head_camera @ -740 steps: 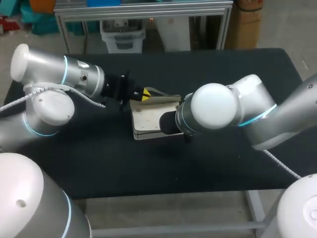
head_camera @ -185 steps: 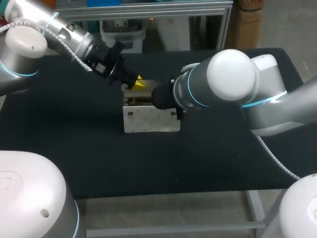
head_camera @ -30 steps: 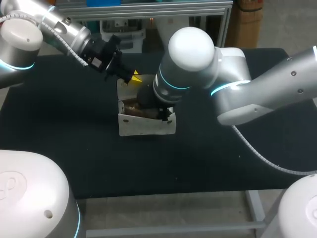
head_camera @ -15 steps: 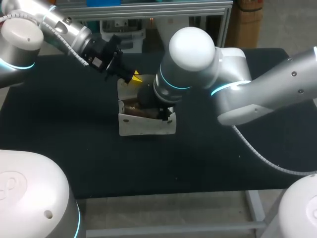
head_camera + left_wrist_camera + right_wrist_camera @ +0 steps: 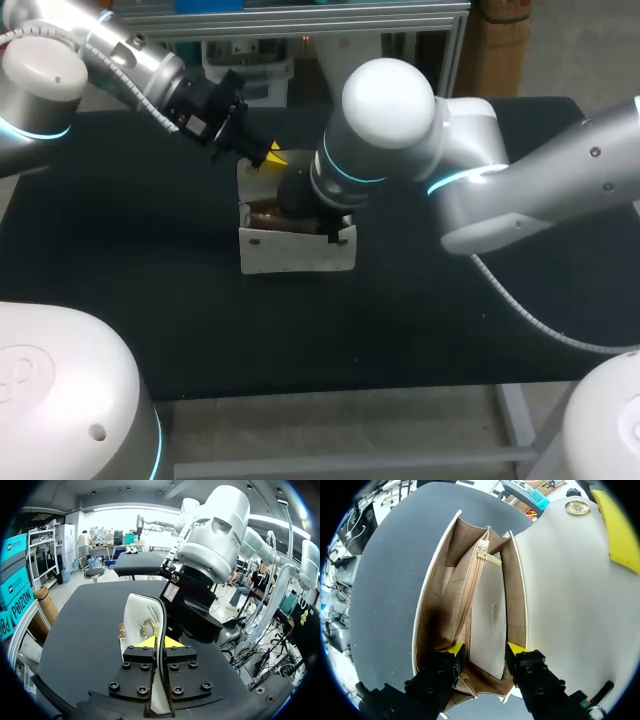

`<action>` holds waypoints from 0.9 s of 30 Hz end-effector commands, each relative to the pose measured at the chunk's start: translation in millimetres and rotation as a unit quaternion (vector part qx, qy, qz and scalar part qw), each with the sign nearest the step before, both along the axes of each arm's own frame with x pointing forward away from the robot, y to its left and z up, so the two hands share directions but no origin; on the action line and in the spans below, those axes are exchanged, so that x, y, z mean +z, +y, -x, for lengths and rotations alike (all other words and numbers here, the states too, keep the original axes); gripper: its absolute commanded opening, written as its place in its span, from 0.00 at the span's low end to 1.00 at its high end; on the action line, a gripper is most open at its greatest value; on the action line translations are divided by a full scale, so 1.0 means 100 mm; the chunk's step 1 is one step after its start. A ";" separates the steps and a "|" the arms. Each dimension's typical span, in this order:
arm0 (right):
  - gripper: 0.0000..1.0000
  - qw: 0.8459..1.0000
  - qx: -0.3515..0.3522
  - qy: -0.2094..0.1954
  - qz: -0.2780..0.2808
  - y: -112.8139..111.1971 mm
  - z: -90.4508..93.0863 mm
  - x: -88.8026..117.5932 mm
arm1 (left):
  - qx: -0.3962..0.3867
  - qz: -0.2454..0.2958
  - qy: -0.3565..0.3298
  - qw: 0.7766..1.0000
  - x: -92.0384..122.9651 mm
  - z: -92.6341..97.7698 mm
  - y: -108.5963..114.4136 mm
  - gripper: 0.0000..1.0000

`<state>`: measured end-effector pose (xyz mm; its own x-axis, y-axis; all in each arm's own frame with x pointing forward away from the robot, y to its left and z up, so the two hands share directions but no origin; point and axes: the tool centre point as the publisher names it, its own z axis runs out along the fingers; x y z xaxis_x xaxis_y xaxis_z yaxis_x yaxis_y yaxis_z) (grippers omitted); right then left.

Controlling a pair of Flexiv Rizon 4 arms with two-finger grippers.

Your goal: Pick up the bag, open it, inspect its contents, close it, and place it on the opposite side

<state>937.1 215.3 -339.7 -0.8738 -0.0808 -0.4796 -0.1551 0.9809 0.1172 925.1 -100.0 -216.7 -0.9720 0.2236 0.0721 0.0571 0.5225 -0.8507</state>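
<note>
The white bag point(image 5: 296, 252) stands open at the table's middle, its flap point(image 5: 142, 622) raised. My left gripper point(image 5: 159, 641) is shut on the flap's edge, and its yellow tips point(image 5: 272, 157) show behind the bag. In the right wrist view the tan lining point(image 5: 445, 587) shows, with a zipped pocket point(image 5: 472, 582) and a white inner divider point(image 5: 490, 622). My right gripper point(image 5: 485, 650) reaches down into the bag's mouth, open, its fingers on either side of the pocket and divider. From above, my right arm point(image 5: 385, 130) hides those fingers.
A brass stud point(image 5: 577, 507) sits on the inside of the flap, near my left gripper's yellow tip point(image 5: 620, 530). Gold hardware point(image 5: 148, 625) hangs on the flap's outer face. Bare black tabletop point(image 5: 420, 320) lies all around the bag.
My right arm has shifted clearly over the bag. The left arm still holds the flap but higher up.
</note>
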 end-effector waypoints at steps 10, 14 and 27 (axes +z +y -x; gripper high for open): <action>0.00 0.998 -0.002 -0.056 -0.008 -0.04 0.12 0.18 | 0.000 0.002 0.000 1.000 -0.05 0.02 -0.02 0.00; 0.00 0.997 0.000 -0.081 -0.013 -0.06 0.16 0.30 | 0.000 0.002 0.000 1.000 -0.05 0.02 -0.02 0.00; 0.00 0.987 -0.005 -0.156 -0.023 -0.17 0.24 0.78 | 0.011 -0.011 -0.020 1.000 -0.03 0.03 -0.05 0.00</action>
<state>922.8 206.5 -268.8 -0.7034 -0.0521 -0.7089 -0.1792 0.9781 0.1060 929.0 -101.7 -220.7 -0.9761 0.2125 0.0450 0.0785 0.5384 -0.8390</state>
